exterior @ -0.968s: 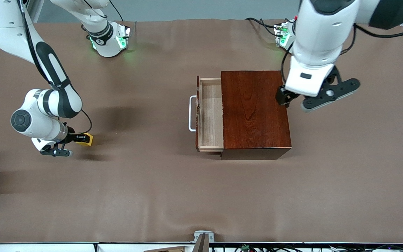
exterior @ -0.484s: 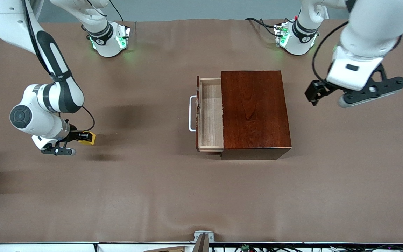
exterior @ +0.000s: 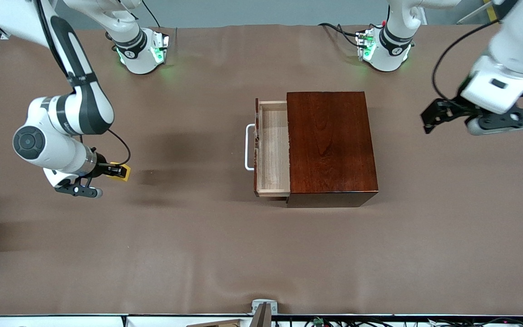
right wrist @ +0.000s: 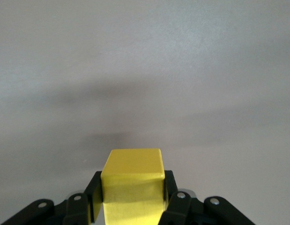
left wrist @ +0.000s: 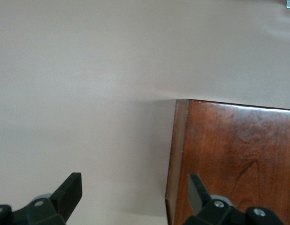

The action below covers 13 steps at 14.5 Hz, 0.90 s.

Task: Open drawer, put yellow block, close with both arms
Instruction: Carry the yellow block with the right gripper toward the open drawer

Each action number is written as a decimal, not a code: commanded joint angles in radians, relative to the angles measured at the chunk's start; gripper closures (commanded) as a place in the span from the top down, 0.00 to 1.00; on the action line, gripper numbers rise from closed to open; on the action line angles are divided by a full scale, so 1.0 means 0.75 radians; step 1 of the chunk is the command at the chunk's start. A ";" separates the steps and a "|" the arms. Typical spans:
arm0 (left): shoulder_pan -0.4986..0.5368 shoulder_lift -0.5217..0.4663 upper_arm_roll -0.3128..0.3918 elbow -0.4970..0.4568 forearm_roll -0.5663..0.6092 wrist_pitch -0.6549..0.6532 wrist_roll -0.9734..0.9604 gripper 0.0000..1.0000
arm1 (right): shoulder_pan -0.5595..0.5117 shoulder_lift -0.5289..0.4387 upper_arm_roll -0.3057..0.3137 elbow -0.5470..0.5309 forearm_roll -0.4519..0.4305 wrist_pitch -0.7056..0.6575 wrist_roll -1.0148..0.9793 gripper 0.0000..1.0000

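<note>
Right pincer (exterior: 117, 171), clamped tight on the yellow block (exterior: 124, 172), holds it in the air above bare worktop (exterior: 198, 254) toward the right arm's end, well apart from the drawer (exterior: 273, 150). Left pincer (exterior: 429, 120) hangs with its fingers (left wrist: 70, 190) spread wide and gripping nothing, over the worktop just off the wooden box (exterior: 329, 145) toward the left arm's end. Pulled partway out of the box, the drawer shows a pale wood floor with nothing lying on it, its white handle (exterior: 248, 147) facing the right arm's end.
</note>
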 commanded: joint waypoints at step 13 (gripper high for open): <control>0.131 -0.002 -0.082 0.082 -0.009 -0.066 0.211 1.00 | 0.282 -0.236 -0.002 0.272 0.162 -0.549 0.757 0.00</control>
